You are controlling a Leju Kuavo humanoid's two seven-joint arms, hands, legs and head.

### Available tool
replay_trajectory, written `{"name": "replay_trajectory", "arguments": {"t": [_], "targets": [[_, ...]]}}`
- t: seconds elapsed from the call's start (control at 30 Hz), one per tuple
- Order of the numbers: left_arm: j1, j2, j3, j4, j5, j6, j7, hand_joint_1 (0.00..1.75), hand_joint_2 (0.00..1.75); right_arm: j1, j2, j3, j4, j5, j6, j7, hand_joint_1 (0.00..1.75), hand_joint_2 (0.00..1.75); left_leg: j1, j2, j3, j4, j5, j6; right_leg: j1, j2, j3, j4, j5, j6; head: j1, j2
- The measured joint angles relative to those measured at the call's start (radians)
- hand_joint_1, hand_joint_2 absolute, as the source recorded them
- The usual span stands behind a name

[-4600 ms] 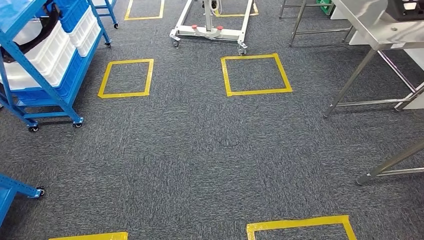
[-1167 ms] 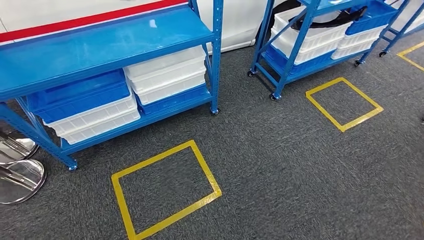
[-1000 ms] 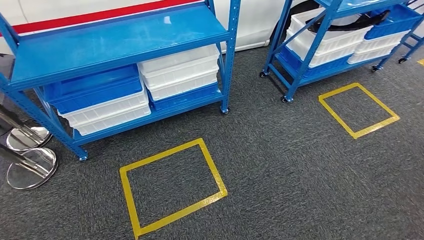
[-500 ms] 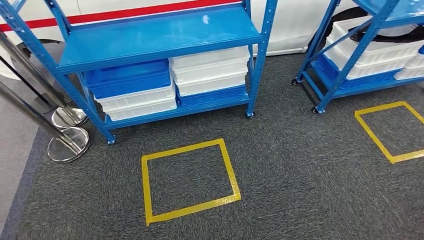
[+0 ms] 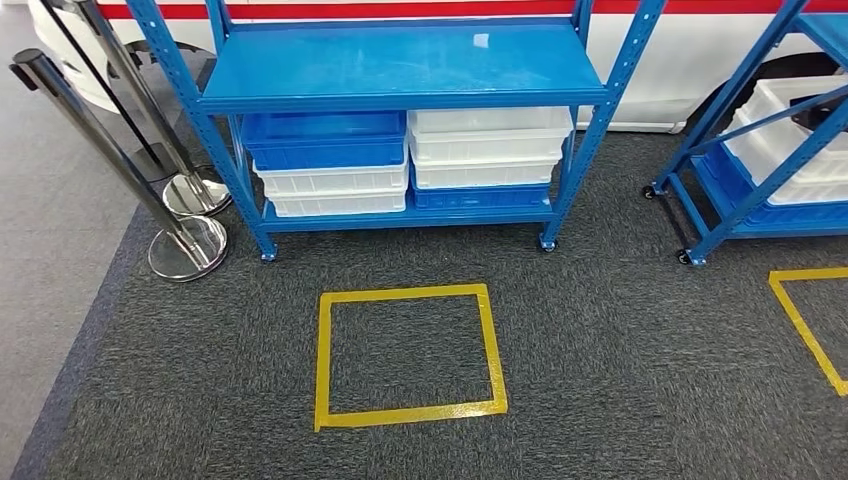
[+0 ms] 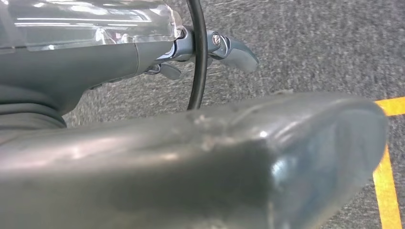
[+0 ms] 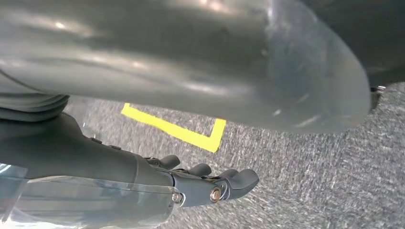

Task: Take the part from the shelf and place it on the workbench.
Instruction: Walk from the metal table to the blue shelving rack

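The head view looks down on a blue shelf [image 5: 400, 70] standing on dark grey carpet [image 5: 620, 380]. Its upper board is bare blue. The bottom level carries 2 stacks of bins side by side: a blue bin [image 5: 325, 138] over white bins [image 5: 335, 190] on the left, and white bins [image 5: 490, 145] over a blue one on the right. I cannot tell which bin, if any, holds the part. A square of yellow tape [image 5: 408, 355] lies on the carpet just in front of the shelf. A second blue shelf [image 5: 760, 150] with white and blue bins stands to the right, with another yellow tape outline [image 5: 805, 320] on the floor before it. 2 chrome stanchion posts [image 5: 120, 150] on round bases stand beside the first shelf's left leg, at the carpet's edge. A white body with a red stripe [image 5: 400, 8] runs behind both shelves.

The wrist views look down at the carpet. The left hand [image 6: 210, 47] hangs over it, a black cable crossing in front; its fingers [image 6: 236, 52] are mostly hidden and I cannot tell how far they are parted. The right hand [image 7: 210, 183] holds nothing; its dark fingers [image 7: 239, 180] lie curled loosely side by side, with a corner of yellow tape [image 7: 191, 133] on the floor beyond.
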Motion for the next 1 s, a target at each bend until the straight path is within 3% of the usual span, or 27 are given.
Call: {"name": "replay_trajectory", "arguments": {"t": [0.07, 0.13, 0.23, 0.3, 0.37, 0.43, 0.47, 0.5, 0.53, 0.6, 0.63, 0.7, 0.8, 0.87, 0.93, 0.97, 1.0], "targets": [[0.003, -0.002, 0.002, 0.0, 0.001, -0.01, -0.005, 0.0, 0.0, 0.002, 0.0, -0.005, 0.0, -0.006, -0.012, 0.0, 0.0, 0.0, 0.001, -0.02, 0.003, 0.004, -0.003, -0.004, -0.005, 0.007, 0.042, -0.106, 0.079, 0.0, 0.0, 0.0], [0.004, -0.003, 0.006, 0.0, 0.001, -0.02, -0.009, 0.0, 0.0, 0.0, -0.001, -0.014, 0.0, -0.012, -0.025, 0.0, 0.0, 0.0, -0.002, -0.033, -0.001, 0.013, -0.009, -0.015, -0.006, 0.025, 0.087, -0.223, 0.13, -0.003, 0.0, 0.0], [0.006, -0.004, 0.013, 0.0, 0.001, -0.026, -0.012, 0.0, 0.0, -0.006, 0.0, -0.024, 0.0, -0.015, -0.031, 0.0, 0.0, 0.0, -0.003, -0.042, -0.008, 0.016, -0.014, -0.035, -0.002, 0.034, 0.097, -0.257, 0.133, -0.017, 0.0, 0.0], [0.007, -0.005, 0.018, 0.0, 0.0, -0.026, -0.013, 0.0, 0.0, -0.005, -0.001, -0.028, 0.0, -0.016, -0.031, 0.001, 0.0, 0.0, 0.0, -0.024, -0.013, 0.032, -0.026, -0.045, -0.003, 0.025, 0.102, -0.263, 0.134, -0.032, 0.0, 0.0], [0.005, -0.006, 0.021, 0.0, -0.001, -0.027, -0.013, 0.0, 0.0, -0.002, -0.001, -0.031, 0.0, -0.017, -0.03, 0.002, 0.0, 0.0, 0.001, 0.014, -0.05, 0.117, -0.075, -0.052, -0.004, 0.013, 0.106, -0.267, 0.134, -0.045, 0.0, 0.0], [0.004, -0.007, 0.023, 0.0, -0.002, -0.03, -0.014, 0.0, 0.0, 0.002, 0.0, -0.034, 0.0, -0.018, -0.027, 0.003, 0.0, 0.0, 0.001, 0.034, -0.12, 0.255, -0.137, -0.057, 0.0, 0.001, 0.109, -0.266, 0.129, -0.051, 0.0, 0.0], [0.005, -0.007, 0.023, 0.0, -0.003, -0.032, -0.014, 0.0, 0.0, 0.003, 0.0, -0.035, 0.0, -0.018, -0.026, 0.003, 0.0, 0.0, 0.001, 0.036, -0.145, 0.302, -0.148, -0.058, 0.002, -0.004, 0.112, -0.266, 0.126, -0.052, 0.0, 0.0], [0.007, -0.007, 0.023, 0.0, -0.003, -0.034, -0.014, 0.0, 0.0, 0.003, 0.0, -0.037, 0.0, -0.018, -0.025, 0.004, 0.0, 0.0, 0.001, 0.037, -0.153, 0.314, -0.139, -0.057, 0.003, -0.008, 0.116, -0.266, 0.122, -0.052, 0.0, 0.0], [0.009, -0.007, 0.023, 0.0, -0.004, -0.035, -0.014, 0.0, 0.0, 0.003, 0.0, -0.038, 0.0, -0.018, -0.024, 0.004, 0.0, 0.0, 0.0, 0.038, -0.139, 0.283, -0.111, -0.054, 0.004, -0.011, 0.122, -0.265, 0.118, -0.05, 0.0, 0.0], [0.01, -0.007, 0.024, 0.0, -0.005, -0.037, -0.014, 0.0, 0.0, 0.004, 0.0, -0.039, 0.0, -0.019, -0.021, 0.004, 0.0, 0.0, -0.004, 0.045, -0.074, 0.148, -0.041, -0.04, 0.006, -0.017, 0.136, -0.265, 0.108, -0.046, 0.0, 0.0], [0.01, -0.007, 0.024, 0.0, -0.006, -0.037, -0.014, 0.0, 0.0, 0.004, 0.0, -0.039, 0.0, -0.019, -0.02, 0.005, 0.0, 0.0, -0.008, 0.051, -0.045, 0.089, -0.021, -0.031, 0.008, -0.019, 0.14, -0.265, 0.102, -0.042, 0.0, 0.0], [0.01, -0.006, 0.024, 0.0, -0.006, -0.037, -0.014, 0.0, 0.0, 0.003, 0.001, -0.039, 0.0, -0.019, -0.018, 0.005, 0.0, 0.0, -0.015, 0.057, -0.021, 0.035, -0.015, -0.018, 0.01, -0.023, 0.144, -0.264, 0.098, -0.03, 0.0, 0.0], [0.013, -0.007, 0.024, 0.0, -0.006, -0.038, -0.013, 0.0, 0.0, 0.0, 0.001, -0.039, 0.0, -0.019, -0.016, 0.006, 0.0, 0.0, -0.01, 0.048, -0.005, 0.016, -0.016, -0.005, 0.009, -0.022, 0.148, -0.243, 0.097, -0.012, 0.0, 0.0], [0.013, -0.008, 0.024, 0.0, -0.006, -0.038, -0.013, 0.0, 0.0, 0.0, 0.0, -0.04, 0.0, -0.019, -0.015, 0.006, 0.0, 0.0, -0.006, 0.044, 0.014, 0.006, -0.018, 0.005, 0.006, -0.01, 0.111, -0.173, 0.062, -0.004, 0.0, 0.0], [0.012, -0.009, 0.024, 0.0, -0.007, -0.038, -0.013, 0.0, 0.0, 0.001, 0.0, -0.041, 0.0, -0.019, -0.014, 0.006, 0.0, 0.0, -0.007, 0.041, 0.019, 0.006, -0.025, 0.011, 0.003, 0.0, 0.035, -0.058, 0.013, 0.003, 0.0, 0.0], [0.012, -0.009, 0.024, 0.0, -0.007, -0.038, -0.012, 0.0, 0.0, 0.001, 0.0, -0.041, 0.0, -0.019, -0.013, 0.006, 0.0, 0.0, -0.008, 0.039, 0.023, 0.006, -0.029, 0.011, 0.002, 0.001, 0.0, -0.016, 0.003, 0.006, 0.0, 0.0], [0.012, -0.009, 0.024, 0.0, -0.008, -0.038, -0.011, 0.0, 0.0, 0.002, 0.0, -0.041, 0.0, -0.019, -0.012, 0.006, 0.0, 0.0, -0.008, 0.037, 0.028, 0.006, -0.034, 0.011, 0.001, 0.001, -0.021, -0.001, 0.012, 0.008, 0.0, 0.0]]}}
